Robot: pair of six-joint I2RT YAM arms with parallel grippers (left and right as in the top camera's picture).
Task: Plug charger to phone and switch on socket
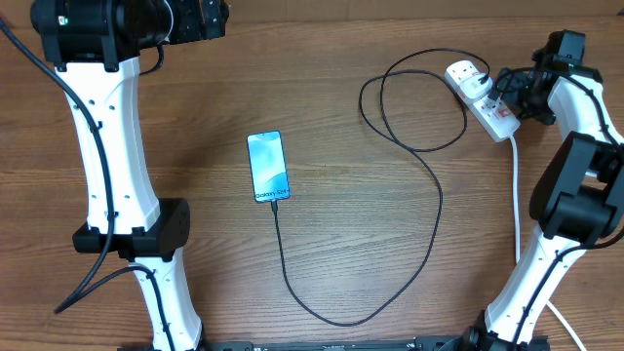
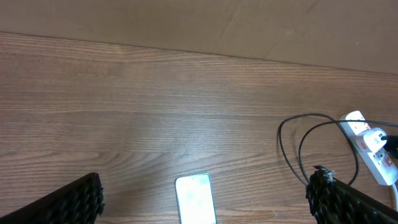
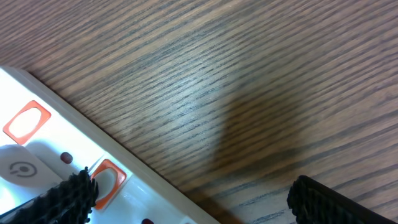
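The phone (image 1: 267, 167) lies flat mid-table with its blue screen up; it also shows in the left wrist view (image 2: 196, 199). The black charger cable (image 1: 429, 234) meets the phone's near end, loops along the table and runs up to the white socket strip (image 1: 483, 97) at the far right. My right gripper (image 1: 509, 93) is open just over the strip. In the right wrist view (image 3: 191, 183), one fingertip rests beside a red switch (image 3: 107, 182) of the strip (image 3: 149, 196). My left gripper (image 1: 210, 18) is open and empty, high at the far left (image 2: 206, 177).
A second red switch (image 3: 26, 121) sits further along the strip. The strip's thick white cord (image 1: 516, 195) runs down the right side past the right arm's base. The cable's loops (image 2: 311, 149) lie left of the strip (image 2: 373, 149).
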